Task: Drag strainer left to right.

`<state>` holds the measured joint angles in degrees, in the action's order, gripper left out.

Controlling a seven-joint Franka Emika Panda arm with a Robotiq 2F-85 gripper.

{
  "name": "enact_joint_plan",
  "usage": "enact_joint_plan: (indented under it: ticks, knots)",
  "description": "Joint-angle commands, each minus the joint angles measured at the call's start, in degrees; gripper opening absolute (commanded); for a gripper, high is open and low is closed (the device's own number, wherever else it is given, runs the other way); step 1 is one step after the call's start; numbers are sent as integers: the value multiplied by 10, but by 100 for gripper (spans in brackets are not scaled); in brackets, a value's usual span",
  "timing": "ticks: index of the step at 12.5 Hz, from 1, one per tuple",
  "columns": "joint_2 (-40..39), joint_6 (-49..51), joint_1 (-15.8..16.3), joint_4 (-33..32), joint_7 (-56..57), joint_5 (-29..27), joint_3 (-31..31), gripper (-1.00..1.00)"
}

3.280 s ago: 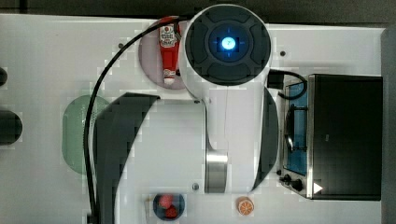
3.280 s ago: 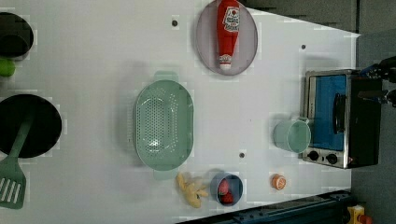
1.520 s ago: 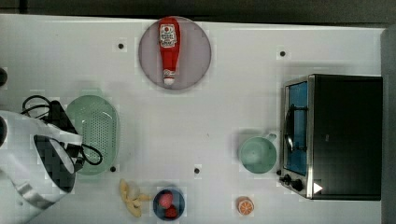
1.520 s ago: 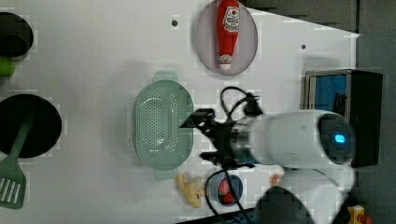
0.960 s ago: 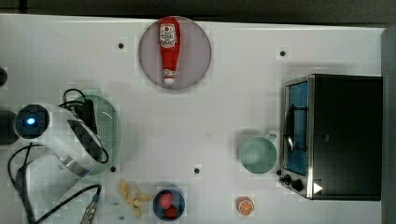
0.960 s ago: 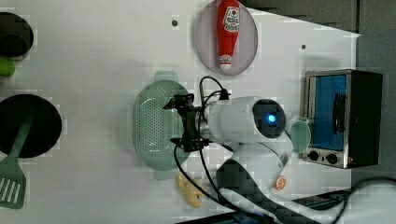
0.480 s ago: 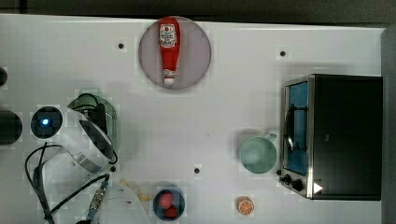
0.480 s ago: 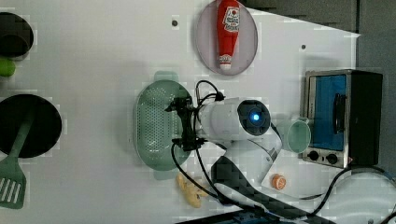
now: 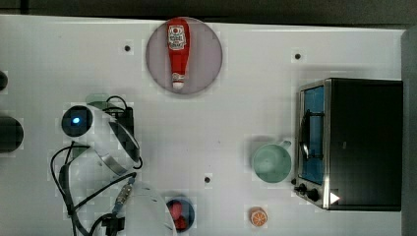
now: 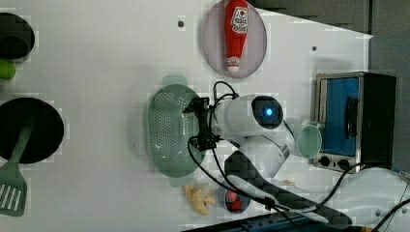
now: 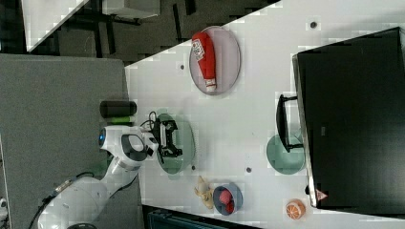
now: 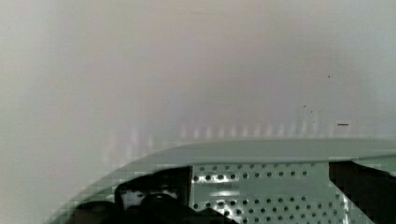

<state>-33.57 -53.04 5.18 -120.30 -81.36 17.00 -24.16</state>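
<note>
Covering most of the strainer (image 9: pixel 98 102) in the top view, the arm leaves its spread-open gripper (image 10: pixel 200 124) (over the strainer's right rim) plain in the left view.

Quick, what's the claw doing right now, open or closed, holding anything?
Claw: open, holding nothing, fingers spread over the strainer near its rim on the left view's right.

The strainer (image 10: pixel 167 130) looks like matt perforated plastic; the toaster oven (image 9: pixel 350 142) has shiny metal trim.
</note>
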Motion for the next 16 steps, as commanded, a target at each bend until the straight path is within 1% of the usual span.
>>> enact_joint_plan:
  ticks: [1,7,16]
  knots:
    - [22,-12,1,-4,-24,4,17,100]
    - [45,-13,-27,-35,-17,4,28,100]
    - [80,-25,-71,-89,64,4,49,100]
